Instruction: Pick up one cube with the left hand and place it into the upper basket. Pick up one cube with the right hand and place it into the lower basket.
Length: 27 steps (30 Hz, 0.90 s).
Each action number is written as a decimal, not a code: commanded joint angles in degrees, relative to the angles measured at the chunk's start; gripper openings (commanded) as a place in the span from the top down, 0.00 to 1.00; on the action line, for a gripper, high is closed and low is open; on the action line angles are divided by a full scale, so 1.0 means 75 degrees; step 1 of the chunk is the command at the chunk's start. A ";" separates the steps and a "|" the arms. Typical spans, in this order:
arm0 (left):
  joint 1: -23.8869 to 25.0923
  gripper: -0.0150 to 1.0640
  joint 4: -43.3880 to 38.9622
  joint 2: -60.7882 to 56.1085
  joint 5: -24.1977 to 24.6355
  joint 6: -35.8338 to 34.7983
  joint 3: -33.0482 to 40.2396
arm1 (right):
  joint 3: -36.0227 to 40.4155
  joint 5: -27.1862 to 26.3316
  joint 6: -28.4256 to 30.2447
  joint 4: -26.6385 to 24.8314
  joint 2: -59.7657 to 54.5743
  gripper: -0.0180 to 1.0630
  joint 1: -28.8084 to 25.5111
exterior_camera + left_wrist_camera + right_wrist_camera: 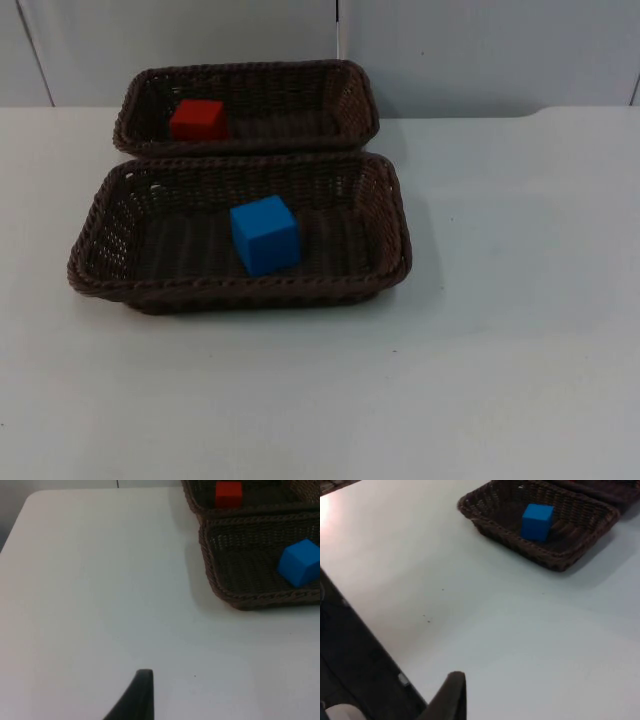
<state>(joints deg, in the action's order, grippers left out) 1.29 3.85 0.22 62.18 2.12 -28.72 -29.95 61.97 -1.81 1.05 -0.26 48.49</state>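
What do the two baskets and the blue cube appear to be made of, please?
Baskets: dark brown woven wicker or plastic rattan, judging by the braided rims and open-weave walls. Blue cube: smooth and matte with soft edges, probably foam or painted wood.

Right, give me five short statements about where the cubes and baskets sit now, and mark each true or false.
1. The red cube lies in the upper basket. True.
2. The blue cube sits on the table beside the baskets. False: it lies in the lower basket.
3. The two baskets stand rim to rim. True.
4. The red cube rests on top of the blue cube. False: each lies in its own basket.
5. Both cubes are in baskets. True.
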 commanded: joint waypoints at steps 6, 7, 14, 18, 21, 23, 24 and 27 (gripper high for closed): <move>0.0018 0.01 -0.0034 -0.0030 -0.0095 0.0016 0.0045 | 0.0049 -0.0034 0.0029 -0.0012 0.0035 0.01 -0.0922; 0.0018 0.01 -0.0034 -0.0030 -0.0095 0.0016 0.0045 | 0.0049 -0.0034 0.0029 -0.0012 0.0035 0.01 -0.1081; 0.0018 0.01 -0.0034 -0.0030 -0.0095 0.0016 0.0045 | 0.0049 -0.0034 0.0029 -0.0012 0.0035 0.01 -0.2204; 0.0018 0.01 -0.0034 -0.0030 -0.0095 0.0016 0.0045 | 0.0049 -0.0034 0.0029 -0.0012 0.0035 0.01 -0.2649; 0.0018 0.01 -0.0034 -0.0030 -0.0095 0.0016 0.0045 | 0.0049 -0.0034 0.0029 -0.0012 0.0035 0.01 -0.3125; 0.0018 0.01 -0.0034 -0.0030 -0.0095 0.0016 0.0045 | 0.0049 -0.0034 0.0029 -0.0012 0.0035 0.01 -0.3302; 0.0018 0.01 -0.0034 -0.0030 -0.0095 0.0016 0.0045 | 0.0049 -0.0034 0.0029 -0.0012 0.0035 0.01 -0.3451; 0.0018 0.01 -0.0034 -0.0030 -0.0095 0.0016 0.0045 | 0.0049 -0.0034 0.0029 -0.0012 0.0035 0.01 -0.4019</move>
<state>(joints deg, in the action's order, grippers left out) 1.29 3.85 0.22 62.18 2.12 -28.72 -29.95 61.97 -1.81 1.05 -0.26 21.35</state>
